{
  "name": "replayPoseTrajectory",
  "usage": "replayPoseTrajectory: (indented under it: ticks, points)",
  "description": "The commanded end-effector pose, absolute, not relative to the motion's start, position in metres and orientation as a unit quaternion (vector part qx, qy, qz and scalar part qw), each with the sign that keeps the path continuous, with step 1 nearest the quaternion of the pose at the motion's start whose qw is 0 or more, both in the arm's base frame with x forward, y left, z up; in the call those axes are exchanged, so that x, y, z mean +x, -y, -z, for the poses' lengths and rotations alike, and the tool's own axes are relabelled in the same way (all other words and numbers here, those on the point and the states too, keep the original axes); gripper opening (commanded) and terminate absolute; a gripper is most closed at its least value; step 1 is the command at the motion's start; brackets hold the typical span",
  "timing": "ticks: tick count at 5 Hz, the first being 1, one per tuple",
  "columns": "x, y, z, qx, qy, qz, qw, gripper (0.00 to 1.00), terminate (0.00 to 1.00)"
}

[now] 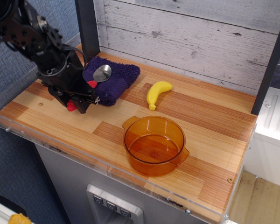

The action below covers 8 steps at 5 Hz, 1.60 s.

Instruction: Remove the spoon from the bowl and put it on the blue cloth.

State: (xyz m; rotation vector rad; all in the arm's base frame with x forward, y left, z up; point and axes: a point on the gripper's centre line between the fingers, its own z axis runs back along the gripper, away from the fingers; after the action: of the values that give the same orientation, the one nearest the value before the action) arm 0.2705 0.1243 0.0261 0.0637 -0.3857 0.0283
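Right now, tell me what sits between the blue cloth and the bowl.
Only bare wooden tabletop lies between the blue cloth and the bowl in this one view; the banana sits off to the side.

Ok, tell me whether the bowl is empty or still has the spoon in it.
Empty. The amber bowl holds nothing; its bottom shows clear through. The spoon lies with its silver head on the blue cloth.

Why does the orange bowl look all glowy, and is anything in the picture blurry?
In the observation.image view, light passes through the clear amber bowl, tinting the wood under it orange, with small bright glints on its rim; the spoon head shines too; the gripper is dark and hard to read; nothing looks blurry.
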Motion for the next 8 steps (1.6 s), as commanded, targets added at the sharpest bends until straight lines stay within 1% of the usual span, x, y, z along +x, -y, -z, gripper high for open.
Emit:
replayPoseTrajectory:
  ticks: [1, 2, 3, 5, 6, 7, 8]
  points:
    - [0.268, -0.138, -0.033, 0.045, 0.239, -0.006, 0.97, 0.0, 0.0]
    - [0.269, -0.139, -0.025, 0.041, 0.204, -0.003, 0.978, 1.0, 0.0]
    - [0.268, -0.142, -0.029, 0.042, 0.197, 0.001, 0.98, 1.0, 0.0]
    - [0.265, -0.144, -0.049, 0.035, 0.189, -0.012, 0.981, 1.0, 0.0]
    - [0.263, -0.136, -0.073, 0.042, 0.169, -0.013, 0.985, 1.0, 0.0]
    - [0.262, -0.121, -0.087, 0.032, 0.109, 0.009, 0.993, 1.0, 0.0]
    - [0.264, -0.096, -0.1, 0.018, 0.103, 0.021, 0.994, 1.0, 0.0]
